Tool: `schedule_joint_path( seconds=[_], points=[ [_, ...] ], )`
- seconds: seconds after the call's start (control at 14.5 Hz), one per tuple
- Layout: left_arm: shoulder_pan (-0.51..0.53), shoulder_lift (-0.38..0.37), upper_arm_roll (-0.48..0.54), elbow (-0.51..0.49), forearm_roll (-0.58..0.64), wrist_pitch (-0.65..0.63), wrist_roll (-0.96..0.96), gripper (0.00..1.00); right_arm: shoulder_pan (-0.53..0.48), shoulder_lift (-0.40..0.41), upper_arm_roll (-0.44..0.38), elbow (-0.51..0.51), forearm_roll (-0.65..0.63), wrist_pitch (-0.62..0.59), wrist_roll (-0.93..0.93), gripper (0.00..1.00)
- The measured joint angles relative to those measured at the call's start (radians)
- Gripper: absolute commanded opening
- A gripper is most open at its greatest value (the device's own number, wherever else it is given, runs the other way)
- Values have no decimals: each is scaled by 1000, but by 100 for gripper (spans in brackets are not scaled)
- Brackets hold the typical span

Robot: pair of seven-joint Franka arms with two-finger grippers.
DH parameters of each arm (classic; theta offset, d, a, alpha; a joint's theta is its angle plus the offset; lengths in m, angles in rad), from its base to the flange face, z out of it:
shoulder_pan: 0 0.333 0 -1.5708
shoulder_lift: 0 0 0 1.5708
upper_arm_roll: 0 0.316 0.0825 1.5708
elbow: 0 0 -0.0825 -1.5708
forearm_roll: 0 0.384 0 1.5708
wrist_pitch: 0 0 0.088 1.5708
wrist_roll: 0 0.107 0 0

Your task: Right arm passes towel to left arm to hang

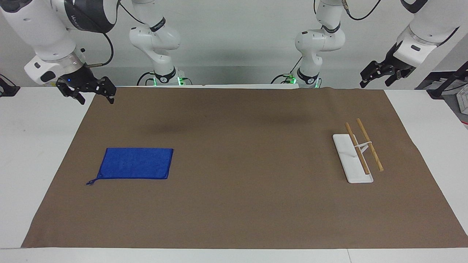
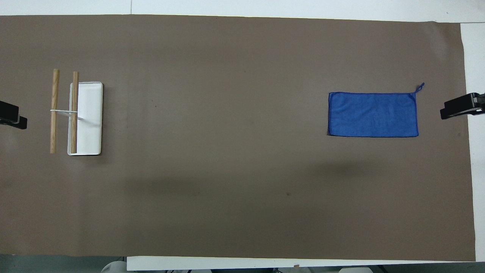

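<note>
The royal-blue towel (image 1: 137, 163) lies flat on the brown mat (image 1: 241, 204) toward the right arm's end of the table, its loop cord (image 1: 91, 181) at the corner farthest from the robots. It also shows in the overhead view (image 2: 373, 114). My right gripper (image 1: 95, 99), with a blue light, hangs open and empty in the air over the mat's edge, well apart from the towel; only its tip shows from above (image 2: 460, 106). My left gripper (image 1: 374, 83) waits open and empty, raised over the left arm's end of the table (image 2: 11, 115).
A hanging rack with a white base (image 1: 347, 157) and two wooden rods (image 1: 370, 145) stands on the mat toward the left arm's end (image 2: 89, 117). Two smaller white arms with green-lit bases (image 1: 164, 78) stand at the robots' edge of the table.
</note>
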Motion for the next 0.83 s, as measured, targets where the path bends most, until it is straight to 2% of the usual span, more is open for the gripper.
schedule_joint_path(
  seconds=[0.48,0.62,0.83],
  points=[
    [0,0,0,0,0,0,0,100,0,25,-1,-7,0,29,0,100],
    [0,0,0,0,0,0,0,100,-6,72,-1,-35,0,94,-2,100],
    [0,0,0,0,0,0,0,100,-33,152,5,-134,0,300,-60,100]
  ],
)
